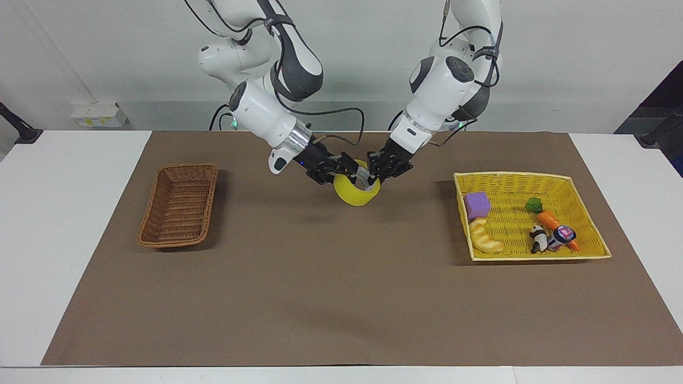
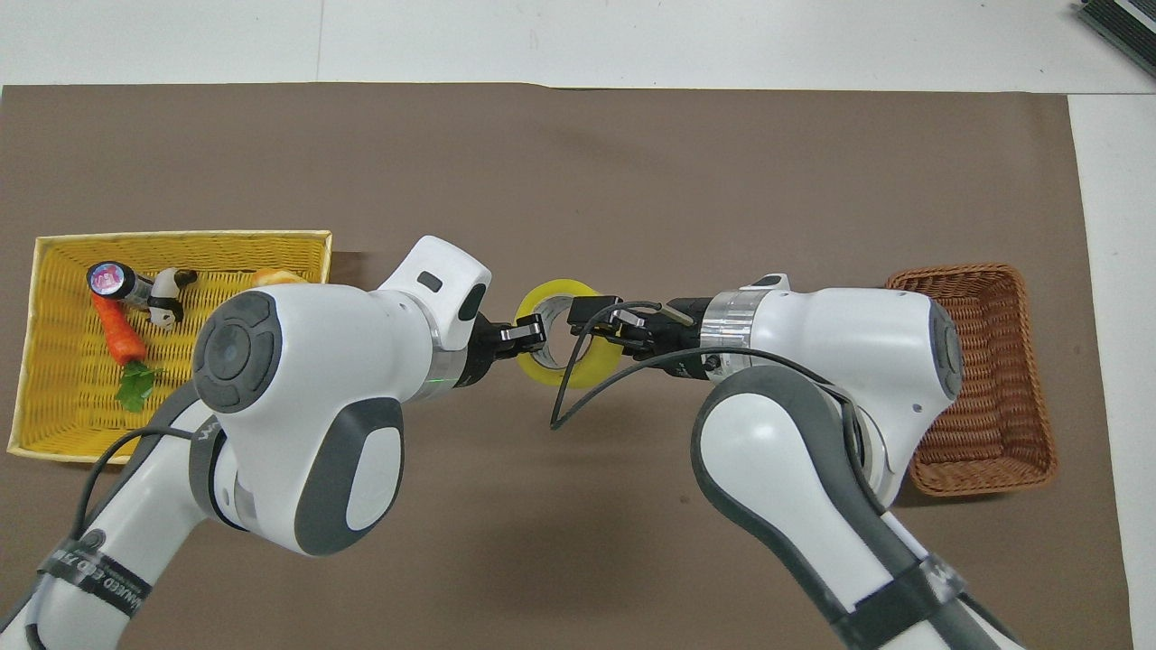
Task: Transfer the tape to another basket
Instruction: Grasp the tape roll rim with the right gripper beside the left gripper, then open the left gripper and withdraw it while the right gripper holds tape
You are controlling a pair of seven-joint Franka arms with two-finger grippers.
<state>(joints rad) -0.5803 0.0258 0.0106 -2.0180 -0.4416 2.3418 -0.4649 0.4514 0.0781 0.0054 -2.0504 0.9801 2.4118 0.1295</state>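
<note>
Yellow tape, brown woven basket
</note>
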